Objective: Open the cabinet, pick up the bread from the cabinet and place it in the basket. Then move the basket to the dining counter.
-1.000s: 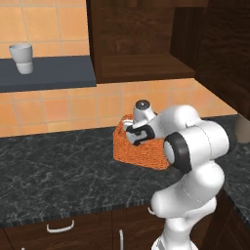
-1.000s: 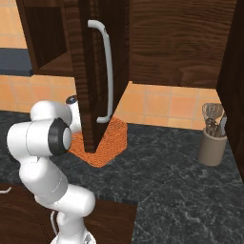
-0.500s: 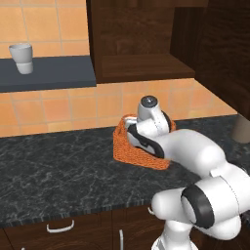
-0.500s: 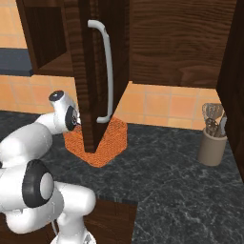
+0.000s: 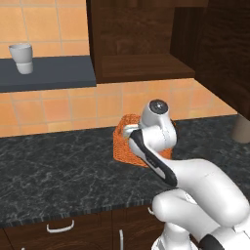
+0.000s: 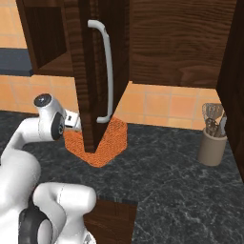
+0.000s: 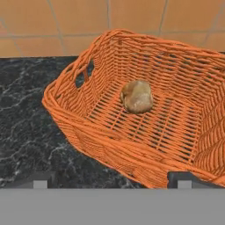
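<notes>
The orange wicker basket (image 7: 145, 132) stands on the black speckled counter (image 5: 49, 166), under the dark brown cabinet (image 5: 141, 68). A small tan-brown bread (image 7: 136, 96) lies on the basket's floor, near its middle. My gripper (image 7: 112, 182) is open, with its two tips wide apart just before the basket's near rim and nothing held. In the left base view my wrist covers the front of the basket (image 5: 122, 144). The cabinet door (image 6: 90, 71) with its silver bar handle (image 6: 107, 71) stands open and hides part of the basket (image 6: 112, 143).
A white cup (image 5: 22, 57) sits on a dark wall shelf at the left. A utensil holder (image 6: 213, 143) stands on the counter at the right. The open door's edge juts out over the counter. Low drawers with curved handles (image 5: 61, 227) run below.
My arm has drawn back and sunk lower, and the wrist has swung from above the basket down to its near side. The basket has stayed where it was.
</notes>
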Motion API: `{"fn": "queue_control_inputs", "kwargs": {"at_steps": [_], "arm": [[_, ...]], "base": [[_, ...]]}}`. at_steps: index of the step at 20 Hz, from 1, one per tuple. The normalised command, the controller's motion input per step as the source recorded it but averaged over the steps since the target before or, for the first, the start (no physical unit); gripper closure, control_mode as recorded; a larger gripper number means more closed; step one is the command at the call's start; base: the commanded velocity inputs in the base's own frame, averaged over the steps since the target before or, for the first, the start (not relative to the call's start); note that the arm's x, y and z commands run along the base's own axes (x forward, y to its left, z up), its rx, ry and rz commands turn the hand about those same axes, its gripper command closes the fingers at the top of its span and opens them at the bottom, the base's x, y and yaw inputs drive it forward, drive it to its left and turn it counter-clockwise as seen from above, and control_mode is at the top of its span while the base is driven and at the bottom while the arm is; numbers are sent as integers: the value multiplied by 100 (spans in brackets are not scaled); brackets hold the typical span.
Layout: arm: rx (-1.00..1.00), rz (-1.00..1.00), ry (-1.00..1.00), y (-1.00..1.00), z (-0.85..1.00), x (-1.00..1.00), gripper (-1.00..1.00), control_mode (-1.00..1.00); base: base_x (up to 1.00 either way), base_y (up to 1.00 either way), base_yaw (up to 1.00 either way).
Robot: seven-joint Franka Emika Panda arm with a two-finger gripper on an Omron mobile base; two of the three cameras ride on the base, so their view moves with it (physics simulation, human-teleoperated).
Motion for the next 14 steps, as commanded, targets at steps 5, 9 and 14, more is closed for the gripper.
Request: {"fn": "queue_control_inputs", "kwargs": {"at_steps": [5,9,14], "arm": [[-15,37,11,17,-8,30,-100,-100],[-21,25,13,15,0,64,-100,-100],[-24,12,22,17,-22,69,-100,-100]], "base": [[0,0,0],[0,0,0],[0,0,0]]}}
